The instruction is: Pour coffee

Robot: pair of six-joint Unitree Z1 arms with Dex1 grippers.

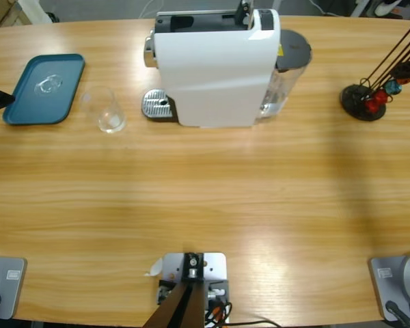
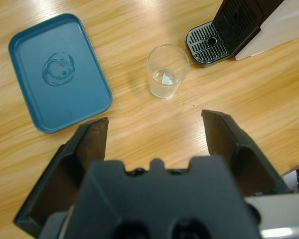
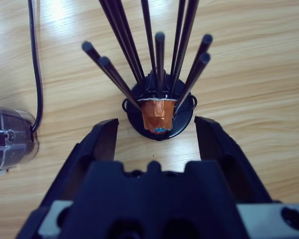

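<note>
**Both grippers spread and empty above the table; no coffee visible in the glass**

Your workspace is the long wooden table (image 1: 205, 198), pale oak in tone. The largest object on it is the white box-shaped coffee machine (image 1: 212, 68), standing at the far edge near the middle, with a grey-lidded clear water tank (image 1: 287, 75) against one side and a round perforated metal drip tray (image 1: 157, 104) projecting from the other. Next in size is the dark teal rectangular plastic tray (image 1: 44, 87) with rounded corners, lying flat and well apart from the machine; a ring-shaped watery smear marks its floor.

Between tray and drip tray stands the small clear drinking glass (image 1: 108, 109), upright and touching neither. Seen from the left wrist view, the glass (image 2: 167, 70) shows only a transparent bottom; you cannot make out any tan liquid in it.

At the opposite end of the table is the round black stand of thin black wire rods (image 1: 365, 99), carrying small capsules. In the right wrist view one orange foil capsule (image 3: 158, 114) hangs among the rods above the base.

Your left gripper (image 2: 154, 137) hovers over bare wood, short of the glass, fingers (image 2: 92, 144) spread wide and grasping nothing. Your right gripper (image 3: 157, 144) hangs over the capsule stand, fingers (image 3: 214, 142) likewise parted to either side of the base, touching neither rods nor capsule.
</note>
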